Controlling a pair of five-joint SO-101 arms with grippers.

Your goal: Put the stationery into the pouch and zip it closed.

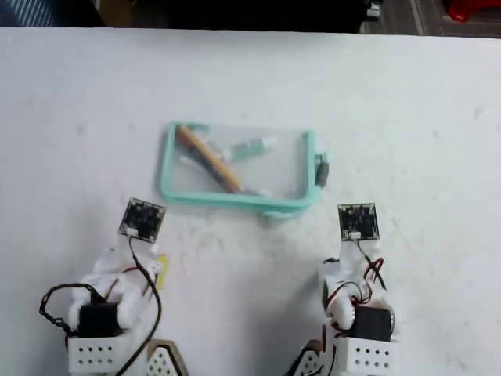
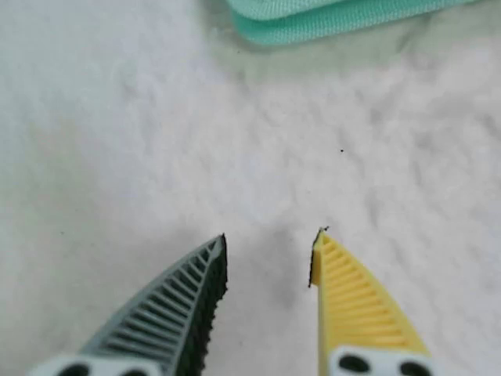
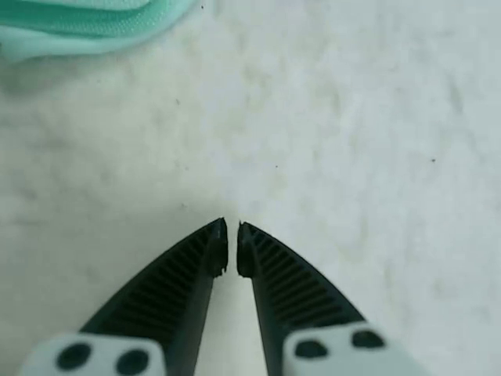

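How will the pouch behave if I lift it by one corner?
The pouch looks like soft clear film with fabric trim, so it will probably sag. The stationery lying loose inside may slide toward the low end. Pushed, it likely skids flat on the table.

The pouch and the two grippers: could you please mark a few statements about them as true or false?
1. The stationery lies inside the pouch. True.
2. The left gripper has its jaws shut. False: they stand apart, with nothing between them.
3. The right gripper holds a pen. False: its jaws are closed on nothing, over the bare table.
4. Neither gripper touches the pouch. True.
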